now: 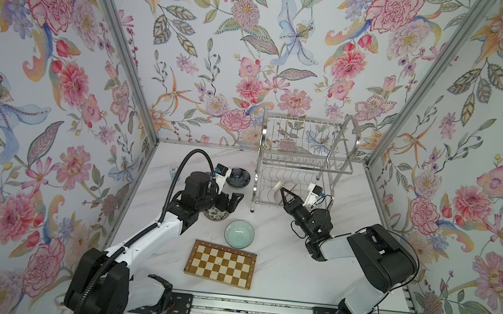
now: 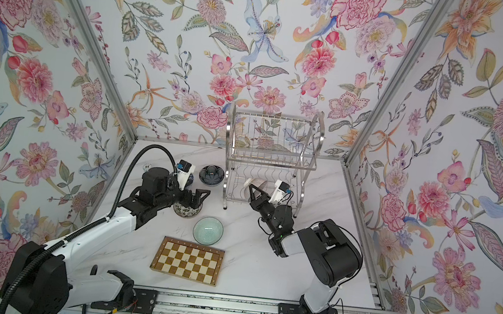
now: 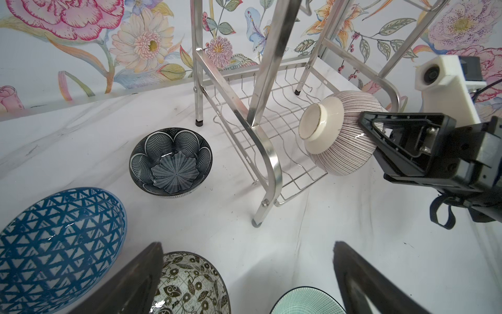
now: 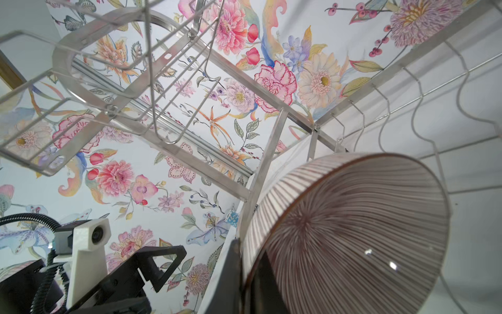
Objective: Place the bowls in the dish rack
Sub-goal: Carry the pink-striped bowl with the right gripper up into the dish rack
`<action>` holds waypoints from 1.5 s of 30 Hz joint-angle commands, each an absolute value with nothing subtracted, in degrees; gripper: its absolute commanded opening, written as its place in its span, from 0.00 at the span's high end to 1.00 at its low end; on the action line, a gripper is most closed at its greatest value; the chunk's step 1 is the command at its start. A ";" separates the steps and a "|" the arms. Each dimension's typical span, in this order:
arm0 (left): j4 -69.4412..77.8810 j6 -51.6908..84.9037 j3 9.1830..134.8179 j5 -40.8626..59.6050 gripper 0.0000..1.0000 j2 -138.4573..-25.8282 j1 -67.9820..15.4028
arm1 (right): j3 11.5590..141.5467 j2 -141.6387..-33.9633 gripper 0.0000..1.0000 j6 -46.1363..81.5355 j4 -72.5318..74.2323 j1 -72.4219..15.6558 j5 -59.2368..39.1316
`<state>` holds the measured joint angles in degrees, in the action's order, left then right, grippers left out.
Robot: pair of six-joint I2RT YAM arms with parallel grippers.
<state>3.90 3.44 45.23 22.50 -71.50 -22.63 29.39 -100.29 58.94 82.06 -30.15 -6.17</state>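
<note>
Sideways, pink-lined bowl (image 3: 349, 144), cream foot, pinched at rim by right pincer (image 3: 364, 125); left pincer (image 3: 247, 246) gaping, empty.

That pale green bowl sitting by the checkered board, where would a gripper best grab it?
Probably its rim, from straight above: the green bowl sits upright, mouth up, so its thin wall can be pinched inside and out. The rim's right side looks freest; the checkered board and floral bowl crowd the near and left sides.

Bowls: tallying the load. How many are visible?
5. Pink-lined bowl in right fingers at the dish rack; navy, blue lattice, floral and green on the table.
</note>
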 commanded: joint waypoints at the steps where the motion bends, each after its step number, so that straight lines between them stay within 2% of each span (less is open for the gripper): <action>1: 4.26 2.99 44.65 23.18 0.01 -71.98 -23.25 | 32.14 -100.85 0.96 62.21 88.64 -29.47 -7.80; 19: 4.04 2.64 44.65 22.86 0.01 -72.24 -23.28 | 38.79 -102.66 0.94 65.92 82.52 -27.25 -13.07; 33: 4.04 2.81 44.78 23.11 0.01 -72.51 -23.25 | 45.69 -103.70 0.94 68.28 70.94 -26.65 -17.10; 45: 4.09 2.90 44.74 23.20 0.01 -72.60 -23.32 | 50.21 -107.47 0.93 71.18 70.59 -25.34 -21.33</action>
